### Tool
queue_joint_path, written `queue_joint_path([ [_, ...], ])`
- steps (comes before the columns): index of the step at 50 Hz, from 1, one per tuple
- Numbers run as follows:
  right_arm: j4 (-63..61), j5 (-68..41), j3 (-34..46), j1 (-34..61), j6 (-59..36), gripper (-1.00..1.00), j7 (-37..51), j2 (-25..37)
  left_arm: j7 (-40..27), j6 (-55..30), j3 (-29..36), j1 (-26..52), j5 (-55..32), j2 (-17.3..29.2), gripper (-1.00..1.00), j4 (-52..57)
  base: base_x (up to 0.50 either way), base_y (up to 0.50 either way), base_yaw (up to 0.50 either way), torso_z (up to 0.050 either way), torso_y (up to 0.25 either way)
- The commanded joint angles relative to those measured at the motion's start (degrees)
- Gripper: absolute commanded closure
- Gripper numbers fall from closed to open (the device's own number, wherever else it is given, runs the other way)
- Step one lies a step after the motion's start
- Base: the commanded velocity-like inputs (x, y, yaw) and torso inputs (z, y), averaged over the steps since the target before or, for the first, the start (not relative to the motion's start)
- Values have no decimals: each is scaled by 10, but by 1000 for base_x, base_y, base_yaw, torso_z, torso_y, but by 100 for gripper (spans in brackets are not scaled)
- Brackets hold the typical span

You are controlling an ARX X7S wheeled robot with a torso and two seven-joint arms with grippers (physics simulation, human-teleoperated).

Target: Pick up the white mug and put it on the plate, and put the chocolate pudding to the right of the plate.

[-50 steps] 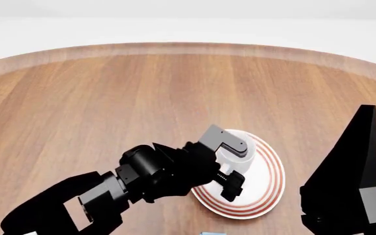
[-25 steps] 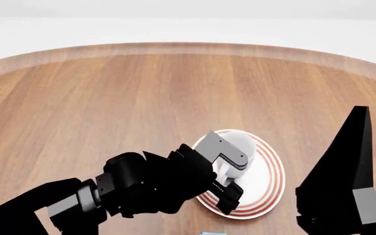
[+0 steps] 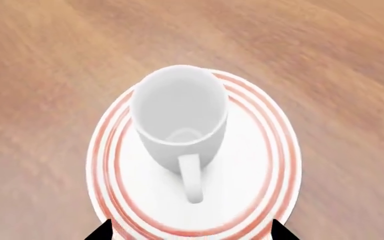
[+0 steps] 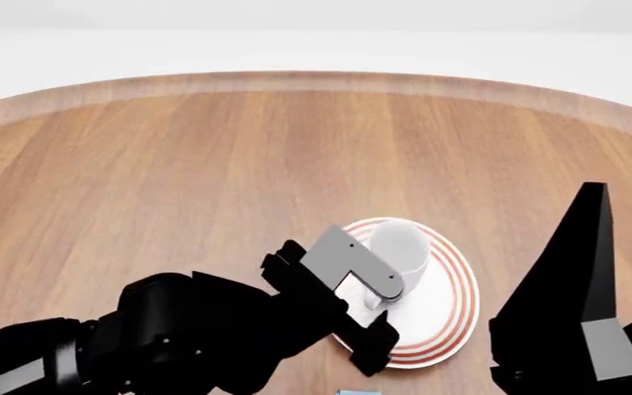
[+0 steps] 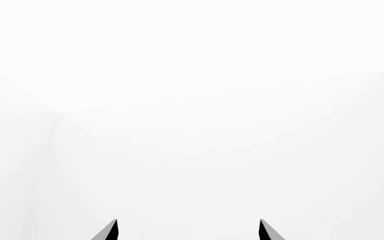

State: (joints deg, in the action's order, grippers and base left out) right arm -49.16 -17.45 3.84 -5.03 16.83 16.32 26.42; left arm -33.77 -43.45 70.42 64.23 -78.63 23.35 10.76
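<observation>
Glossy tapered white mug upright on red-ringed round plate, wood-grain table, both arms' jaws apart, empty

- The left claw covers the near left part of the plate in the head view
- In the left wrist view the plate's near rim is cut by the edge
- A blue scrap at the head view's bottom edge is too cropped to identify
- Right claw: only two dark tips show
</observation>
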Motion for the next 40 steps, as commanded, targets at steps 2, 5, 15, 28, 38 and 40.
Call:
queue_joint_path([
  [2, -2, 14, -6, 0, -2, -100, -10, -9, -30, -5, -42, -5, -15, 55, -100, 117, 0, 0, 0, 0, 0],
  [5, -1, 14, -6, 0, -2, -100, -10, -9, -38, 2, -49, -10, -18, 75, -100, 145, 0, 0, 0, 0, 0],
  [15, 0, 17, -1, 1, -2, -100, -9, -9, -52, 44, -101, -14, -48, 147, -100, 235, 0, 0, 0, 0, 0],
  [28, 4, 20, 5, -2, 2, -100, -10, -9, -38, 100, -138, -54, -22, 227, -100, 293, 0, 0, 0, 0, 0],
  [38, 3, 20, 7, 0, 1, -100, -8, -8, -4, 193, -194, -100, -1, 305, -100, 295, 0, 0, 0, 0, 0],
  [40, 2, 20, 7, 0, 0, -100, -8, -8, -12, 187, -194, -100, -4, 313, -100, 292, 0, 0, 0, 0, 0],
])
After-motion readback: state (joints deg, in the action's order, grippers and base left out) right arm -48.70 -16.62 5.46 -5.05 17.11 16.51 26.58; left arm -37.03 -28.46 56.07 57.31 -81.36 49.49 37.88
